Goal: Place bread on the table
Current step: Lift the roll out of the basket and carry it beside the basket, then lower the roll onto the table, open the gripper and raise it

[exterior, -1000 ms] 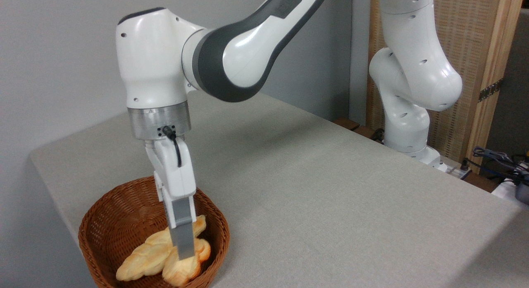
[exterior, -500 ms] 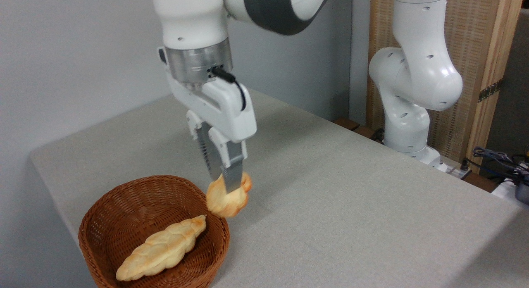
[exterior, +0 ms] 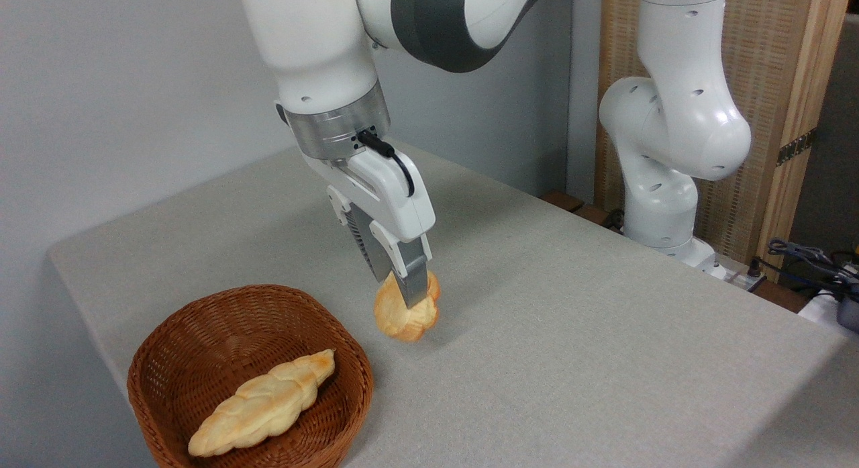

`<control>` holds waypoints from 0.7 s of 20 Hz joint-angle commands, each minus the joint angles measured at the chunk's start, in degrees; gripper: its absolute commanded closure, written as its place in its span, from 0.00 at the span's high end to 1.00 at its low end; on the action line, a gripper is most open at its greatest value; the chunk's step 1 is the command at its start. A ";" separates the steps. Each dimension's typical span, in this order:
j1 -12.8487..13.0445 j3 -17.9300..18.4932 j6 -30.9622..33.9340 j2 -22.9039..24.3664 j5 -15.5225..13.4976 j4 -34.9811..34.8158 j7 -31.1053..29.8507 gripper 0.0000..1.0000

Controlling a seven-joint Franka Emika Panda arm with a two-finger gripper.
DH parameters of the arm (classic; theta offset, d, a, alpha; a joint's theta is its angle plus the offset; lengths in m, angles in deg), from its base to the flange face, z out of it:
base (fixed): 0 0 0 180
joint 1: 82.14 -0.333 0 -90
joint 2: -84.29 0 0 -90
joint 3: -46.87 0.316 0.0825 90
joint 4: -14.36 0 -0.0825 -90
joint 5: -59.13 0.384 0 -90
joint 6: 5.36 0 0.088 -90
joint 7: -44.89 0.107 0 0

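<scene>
Stretching wide and grey: surface [exterior: 570, 320], bare cloth all around. Reaching down from above at 12 o'clock: big white arm [exterior: 416, 25], its top cut off by the picture edge, so impossible to see all of it. Sitting near the front corner at 7 o'clock: brown basket [exterior: 168, 360], now holding only the long braided loaf [exterior: 262, 404].

Moving out compared with half a second ago: tool [exterior: 408, 290], opening slightly around the bread [exterior: 406, 313] between its two fingers. Hanging now past the basket rim, at about 2 o'clock from the basket, over the bare cloth. Looking clear of the surface, with only a faint shadow under it.

Meaning for the job: bread already out of the basket, not yet set down, probably only lowering and letting go left.

Hiding behind the near finger: middle of the bread. Hiding too: the far finger's tip, behind the bread.
</scene>
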 commanded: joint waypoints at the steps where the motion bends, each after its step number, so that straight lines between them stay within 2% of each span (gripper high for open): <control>1: 0.33 0.15 1.02 0.25 -1.03 0.26 0.00 1.00; 7: 0.24 0.23 -0.29 0.34 -1.03 0.61 0.09 1.00; 14: 0.15 0.59 -10.75 0.34 -0.77 0.70 -2.80 1.00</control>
